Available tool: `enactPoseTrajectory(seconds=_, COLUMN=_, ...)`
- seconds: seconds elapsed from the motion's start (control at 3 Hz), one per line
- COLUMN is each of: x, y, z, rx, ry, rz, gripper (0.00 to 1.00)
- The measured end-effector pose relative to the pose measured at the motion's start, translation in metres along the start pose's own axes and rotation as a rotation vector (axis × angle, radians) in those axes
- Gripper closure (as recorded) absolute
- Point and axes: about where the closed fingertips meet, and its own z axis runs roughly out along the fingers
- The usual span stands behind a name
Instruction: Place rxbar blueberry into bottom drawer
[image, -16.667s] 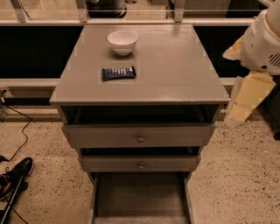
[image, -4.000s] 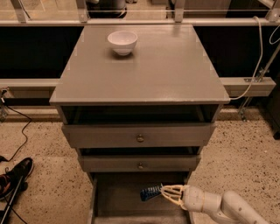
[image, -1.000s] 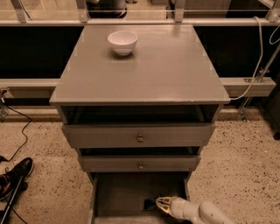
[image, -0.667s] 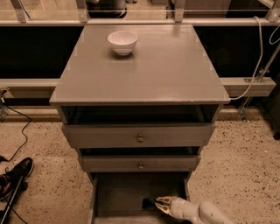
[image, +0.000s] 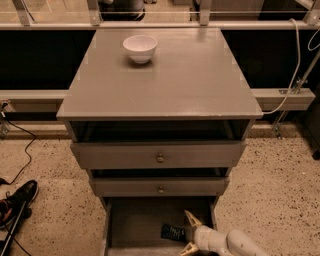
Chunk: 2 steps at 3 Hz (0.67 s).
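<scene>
Down in bottom drawer (image: 134, 223), gripper (image: 190, 233) gapes beside rxbar blueberry (image: 172, 232).

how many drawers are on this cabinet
3: top grey-brown wooden drawer, middle knobbed drawer, and open bottom drawer holding the navy-blue snack bar, with the end effector open at its right end.
</scene>
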Motion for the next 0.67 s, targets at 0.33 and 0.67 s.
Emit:
enactPoseTrajectory(seconds=0.33, x=-0.0091, y=-0.0016, z=-0.0262, rx=0.024, ry=0.055, rz=0.02, gripper=0.0)
enactPoseTrajectory(seconds=0.67, x=-0.0163, y=0.0059, z=-0.026, rx=0.016, ry=0.056, rz=0.024, gripper=0.0)
